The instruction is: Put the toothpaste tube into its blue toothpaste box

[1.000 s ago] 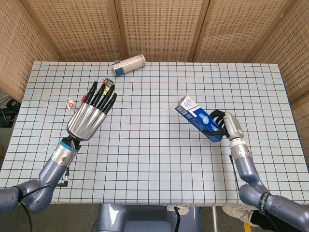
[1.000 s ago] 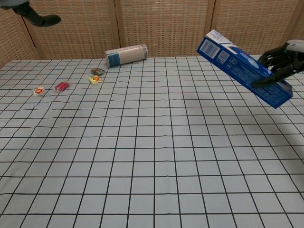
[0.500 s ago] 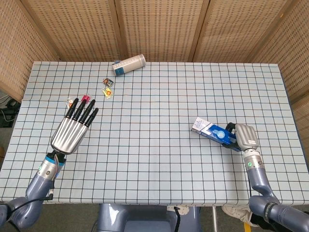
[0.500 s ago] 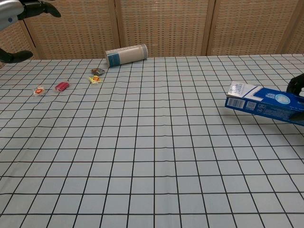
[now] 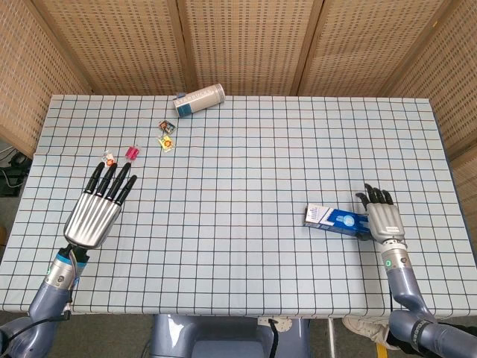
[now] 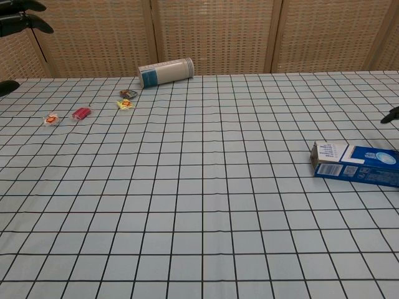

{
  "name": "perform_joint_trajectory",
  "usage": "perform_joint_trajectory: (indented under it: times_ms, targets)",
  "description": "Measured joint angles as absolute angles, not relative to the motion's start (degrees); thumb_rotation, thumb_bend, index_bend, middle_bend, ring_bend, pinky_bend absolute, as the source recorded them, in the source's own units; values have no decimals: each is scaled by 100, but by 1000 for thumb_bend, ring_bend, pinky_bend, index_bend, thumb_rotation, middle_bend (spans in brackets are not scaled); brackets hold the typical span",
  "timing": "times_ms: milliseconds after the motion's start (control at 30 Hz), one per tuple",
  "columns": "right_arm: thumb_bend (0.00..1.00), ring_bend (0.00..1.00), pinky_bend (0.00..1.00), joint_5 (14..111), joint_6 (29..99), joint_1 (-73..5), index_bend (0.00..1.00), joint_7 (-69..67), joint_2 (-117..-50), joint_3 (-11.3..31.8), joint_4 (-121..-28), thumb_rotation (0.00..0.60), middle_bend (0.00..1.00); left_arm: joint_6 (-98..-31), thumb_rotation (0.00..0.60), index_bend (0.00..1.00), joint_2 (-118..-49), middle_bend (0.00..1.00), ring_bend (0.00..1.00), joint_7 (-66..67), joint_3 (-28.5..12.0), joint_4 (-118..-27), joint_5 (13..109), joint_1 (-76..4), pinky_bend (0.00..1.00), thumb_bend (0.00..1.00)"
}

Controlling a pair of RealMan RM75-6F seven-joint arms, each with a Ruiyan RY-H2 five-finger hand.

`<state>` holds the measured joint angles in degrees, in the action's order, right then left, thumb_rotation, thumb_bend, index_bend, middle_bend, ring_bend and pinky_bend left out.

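Observation:
The blue toothpaste box [image 5: 337, 219] lies flat on the checked cloth at the right, its white end pointing left; the chest view has the box [image 6: 356, 164] at its right edge. My right hand [image 5: 386, 219] hovers just beside the box's right end with fingers spread and holds nothing; only a dark fingertip [image 6: 391, 115] of it reaches the chest view. Over the table's left side my left hand [image 5: 95, 215] is flat and empty, fingers stretched forward. No toothpaste tube shows outside the box.
A white and blue cylinder [image 5: 199, 98] lies on its side at the back edge. Several small wrapped sweets [image 5: 165, 136] are scattered at the back left, one pink [image 5: 132, 153]. A wicker screen stands behind the table.
My right hand brought the tilted box down onto the table and let go of it. My left hand drew back toward the near left edge.

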<state>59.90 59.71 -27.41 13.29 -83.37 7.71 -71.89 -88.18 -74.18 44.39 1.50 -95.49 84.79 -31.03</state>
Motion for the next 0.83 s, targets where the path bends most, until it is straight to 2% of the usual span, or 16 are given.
perform_joint_trajectory:
  times_ms: [200, 300, 400, 633, 833]
  targets:
    - [155, 0, 0, 6176, 6564, -2569, 0, 1687, -8213, 740, -7427, 600, 0, -9034, 600, 155, -7437, 25, 72, 4129, 145, -9619, 8535, -2777, 61, 316]
    - [154, 0, 0, 6395, 6821, -2445, 0, 1710, -8104, 678, -7682, 600, 0, -9139, 600, 125, -7448, 1, 15, 3895, 197, -9674, 8585, -2577, 5, 306]
    - [143, 0, 0, 6738, 7125, -2298, 0, 1689, -8014, 551, -7890, 600, 0, -9236, 600, 85, -7450, 0, 0, 3648, 294, -9748, 8661, -2365, 0, 296]
    - [128, 0, 0, 8025, 8181, -1724, 0, 1641, -7951, -76, -8199, 600, 0, -9448, 600, 47, -7510, 0, 0, 2898, 645, -9824, 8704, -1686, 0, 274]
    - [128, 0, 0, 8779, 8872, -1224, 0, 1152, -8011, -460, -8419, 600, 0, -9550, 600, 37, -7767, 0, 0, 2277, 869, -9403, 8697, -1159, 0, 274]
